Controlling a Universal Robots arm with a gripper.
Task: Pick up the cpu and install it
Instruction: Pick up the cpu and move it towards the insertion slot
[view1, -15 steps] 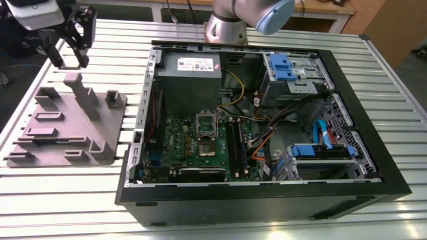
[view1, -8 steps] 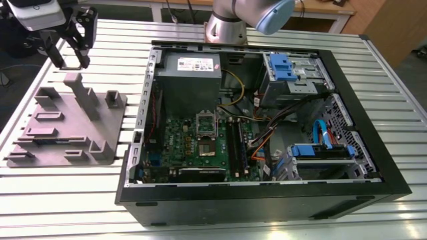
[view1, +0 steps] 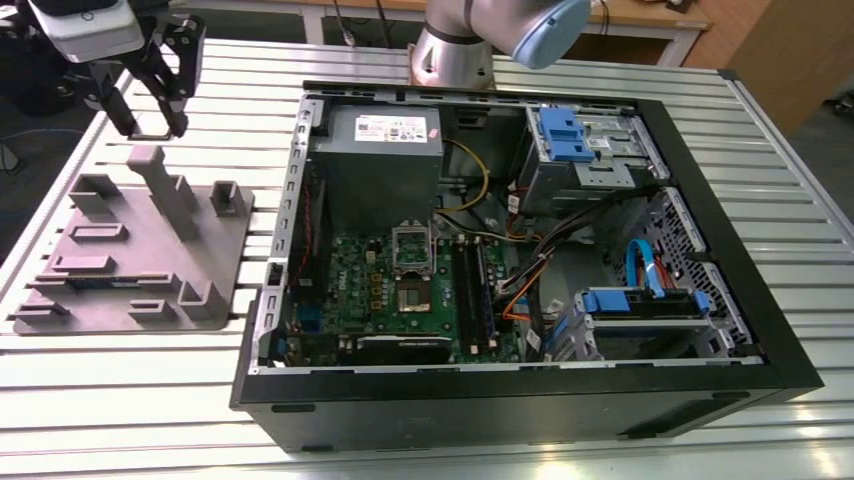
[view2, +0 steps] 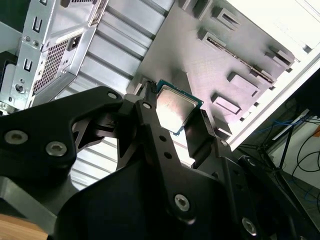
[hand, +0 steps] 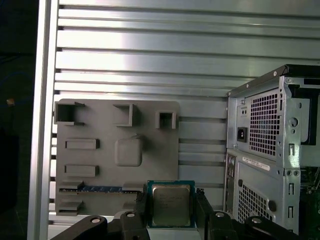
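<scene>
Closest in, the gripper (view2: 177, 109) has its jaws pinching the cpu (hand: 171, 201) by two opposite edges. The silvery lid faces the camera in both wrist views, and the chip sits flat and square between the black fingers (view2: 150, 125).

Just beyond it is the grey fixture plate (hand: 100, 137), with what looks like a memory stick (hand: 100, 189) lying in one of its slots. In the exterior view the jaws hang over the far end of that plate, apart from its upright blocks. So I'd call the pick done: the chip is off the plate and in the air, and the carry is the step in hand.

Further out, across the slatted worktop (view1: 134, 400), the open computer case (view1: 534, 405) lies on its side. The motherboard (view1: 350, 290) is exposed and its socket (view1: 410, 292) is well apart from the jaws, towards the exterior view's right.

To my eye the install calls for travel over the case wall and a level chip. The chip's corners need to be squared to the socket, and the descent should be gentle with no sideways drag. That the socket's latch stands open I can tell from the exterior view.
</scene>
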